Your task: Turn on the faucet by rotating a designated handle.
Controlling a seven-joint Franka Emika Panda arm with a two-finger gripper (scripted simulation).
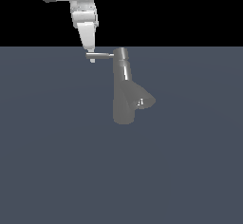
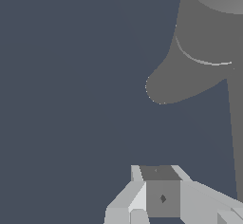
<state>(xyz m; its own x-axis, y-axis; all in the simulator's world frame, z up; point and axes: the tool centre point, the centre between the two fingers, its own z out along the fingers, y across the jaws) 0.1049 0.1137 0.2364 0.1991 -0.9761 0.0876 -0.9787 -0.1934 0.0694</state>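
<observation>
The faucet (image 1: 124, 92) is a grey shiny column standing on the floor, with its cone-shaped spout (image 1: 141, 100) branching off low down toward the exterior view's right. The handle (image 1: 101, 55), a thin rod, sticks out from the top cap toward the exterior view's left. My gripper (image 1: 92, 58) hangs from above with its tips at the rod's free end; whether they touch it I cannot tell. The fingers look pressed together and hold nothing. In the wrist view the faucet (image 2: 209, 33) and the spout (image 2: 166, 85) show beyond the gripper (image 2: 163, 190), and a grey strip that seems to be the handle (image 2: 236, 137) runs beside it.
A plain dark blue-grey floor (image 1: 57, 161) lies all around the faucet. Above its far edge the background is black. No other objects show.
</observation>
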